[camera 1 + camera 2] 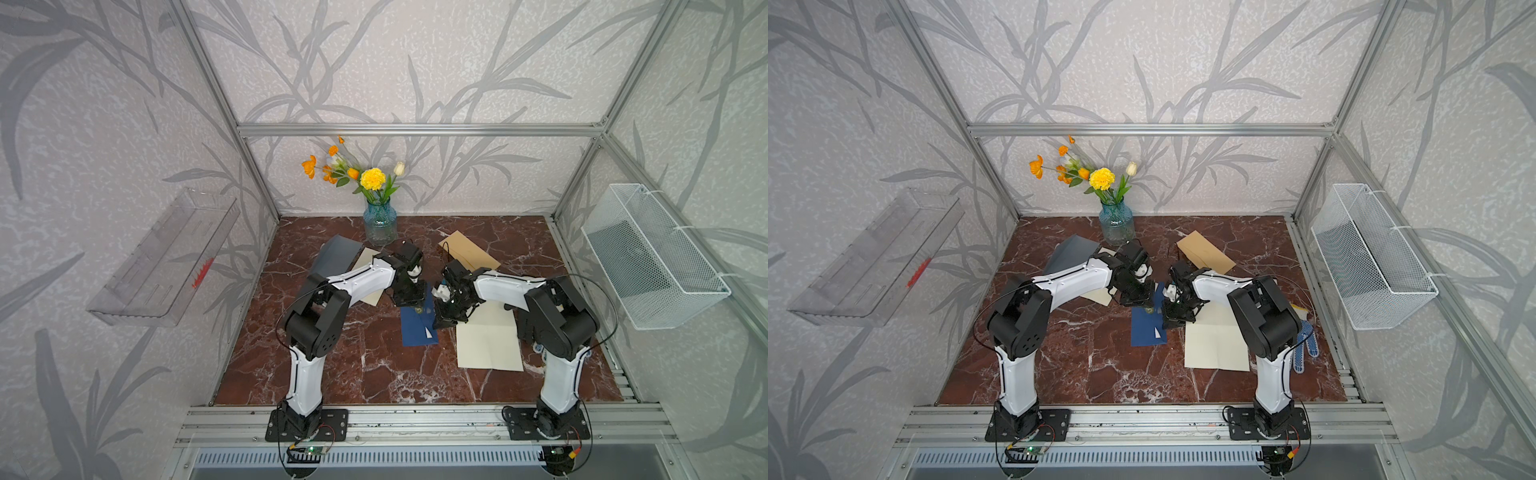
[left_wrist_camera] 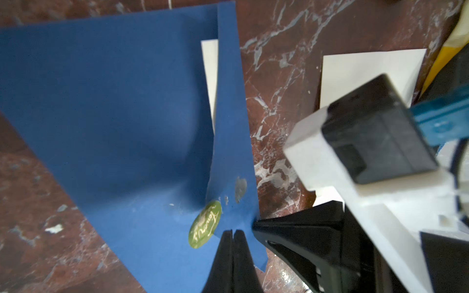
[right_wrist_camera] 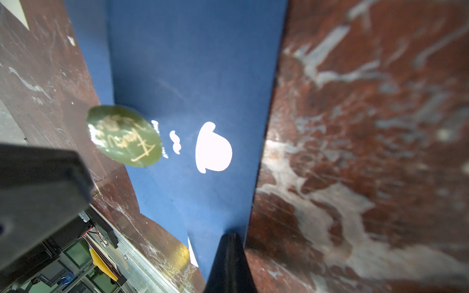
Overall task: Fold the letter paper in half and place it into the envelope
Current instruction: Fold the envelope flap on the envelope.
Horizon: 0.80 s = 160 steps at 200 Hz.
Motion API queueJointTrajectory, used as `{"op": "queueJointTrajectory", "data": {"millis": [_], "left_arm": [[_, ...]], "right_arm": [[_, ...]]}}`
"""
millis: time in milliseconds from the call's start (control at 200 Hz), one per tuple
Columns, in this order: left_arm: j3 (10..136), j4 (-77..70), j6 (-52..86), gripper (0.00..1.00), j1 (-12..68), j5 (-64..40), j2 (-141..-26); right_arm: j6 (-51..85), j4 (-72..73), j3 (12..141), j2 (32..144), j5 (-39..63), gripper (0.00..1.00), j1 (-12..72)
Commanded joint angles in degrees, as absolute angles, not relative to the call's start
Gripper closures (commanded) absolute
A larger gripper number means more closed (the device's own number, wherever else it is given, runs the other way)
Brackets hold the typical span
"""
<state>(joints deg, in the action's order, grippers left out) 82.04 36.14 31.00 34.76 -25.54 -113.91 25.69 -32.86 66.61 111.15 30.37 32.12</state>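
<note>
Lying in the middle of the marble tabletop (image 1: 353, 374), the dark blue envelope (image 1: 417, 330) had its flap (image 2: 228, 101) folded down. A thin cream strip, likely the letter paper (image 2: 210, 71), showed under that flap. The left end effector (image 2: 232, 234) was shut and empty just above the envelope, by the round green sticker (image 2: 205, 224). The right end effector (image 3: 229, 238) was shut and empty too, its tips down on the envelope by its right edge. A bigger creased cream sheet (image 1: 488, 345) lay just beside the envelope, and a vase (image 1: 380, 226) of flowers stood at the back.

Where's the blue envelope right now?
In both top views the envelope lies mid-table, its far end between the left gripper and right gripper, with the big cream sheet to its right.
</note>
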Motion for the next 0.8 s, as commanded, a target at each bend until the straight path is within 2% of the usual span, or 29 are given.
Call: {"op": "queueJointTrajectory", "data": {"millis": [0, 530, 795], "left_arm": [[82.6, 36.1, 29.8, 1.0, 34.2, -25.7, -115.6], [81.1, 36.4, 28.0, 1.0, 32.7, -23.8, -123.1], [72.0, 30.6, 27.5, 1.0, 32.7, -22.2, -122.5]], "right_arm": [[26.3, -36.8, 62.5, 115.8, 22.3, 1.0, 33.9], [25.8, -36.7, 62.2, 114.5, 22.7, 1.0, 34.5], [24.4, -40.5, 64.5, 109.5, 22.4, 1.0, 34.5]]}}
